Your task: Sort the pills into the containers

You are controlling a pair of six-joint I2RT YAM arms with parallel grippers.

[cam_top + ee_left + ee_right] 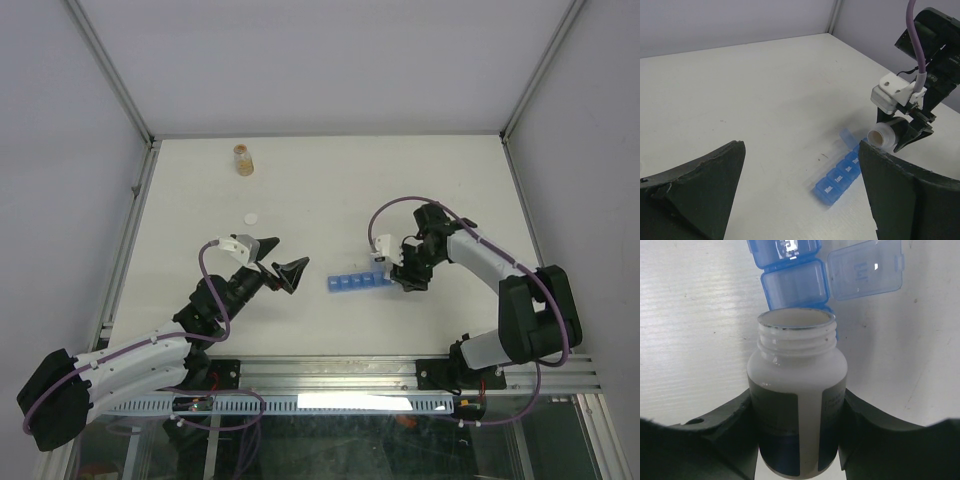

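The right gripper pinches a small white plastic bottle with a dark label by its lower body, with its jaws partway closed against the sides; the bottle is uncapped and tipped over with its threaded mouth pointing ahead of the gripper, apparently so pills can drop out; no pills show in any view. Just ahead of that mouth, on the white table, lies the strip of small square translucent-blue plastic containers; the compartment nearest the gripper has its hinged blue lid swung open to one side, probably to receive what is poured, while those further off look shut. The left gripper is spread wide and holds nothing; it hovers apart from the strip, which lies ahead of it and a little to its right, seemingly waiting out of the way. Far beyond the left gripper, near the back of the table, stands a small amber bottle; nearer to it lies a small round white disc, perhaps a cap. The closed lids carry small white marks, too small to read; the open lid shows faint characters, not legible; the bottle's label is dark blue and grey with blurred print; no brand can be made out.
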